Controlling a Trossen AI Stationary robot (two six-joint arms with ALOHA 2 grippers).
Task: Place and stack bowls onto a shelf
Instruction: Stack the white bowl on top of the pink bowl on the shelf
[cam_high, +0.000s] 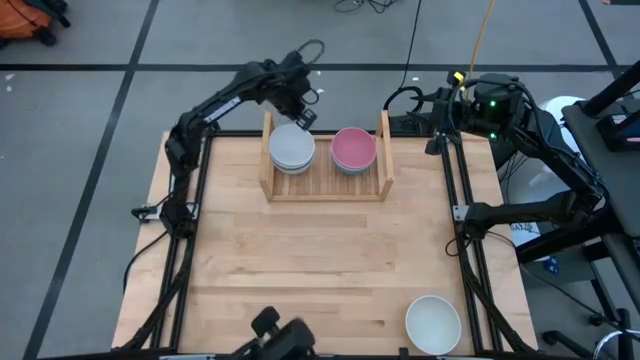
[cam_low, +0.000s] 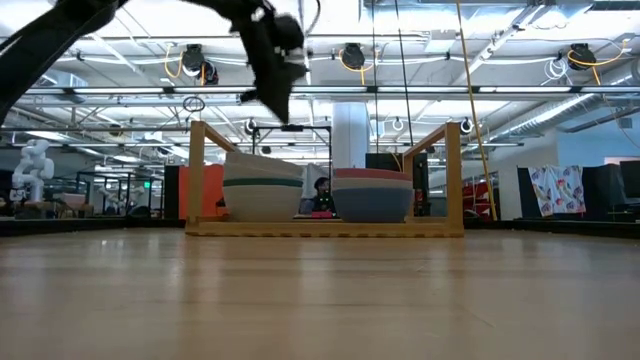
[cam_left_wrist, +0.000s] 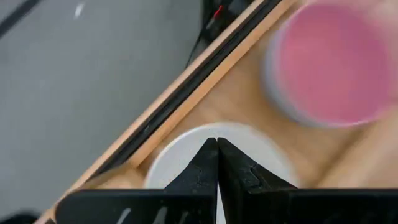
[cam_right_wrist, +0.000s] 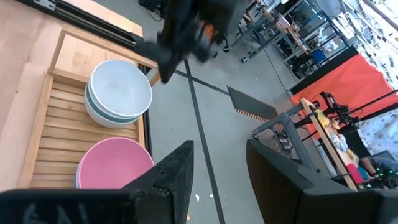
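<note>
The shelf stands at the table's far edge with two bowl stacks on its slats. The left stack is white with a teal bowl in it. The right stack has a pink bowl on a blue one. One more white bowl sits on the table near its near right corner. My left gripper is shut and hangs above the far side of the white stack, clear of it in the low view. My right gripper is open, raised beyond the shelf's right board, holding nothing.
The shelf's two upright boards flank the stacks. Black frame rails run along the table's left and right sides. A dark object juts in over the near edge. Bare wood lies between the shelf and the lone bowl.
</note>
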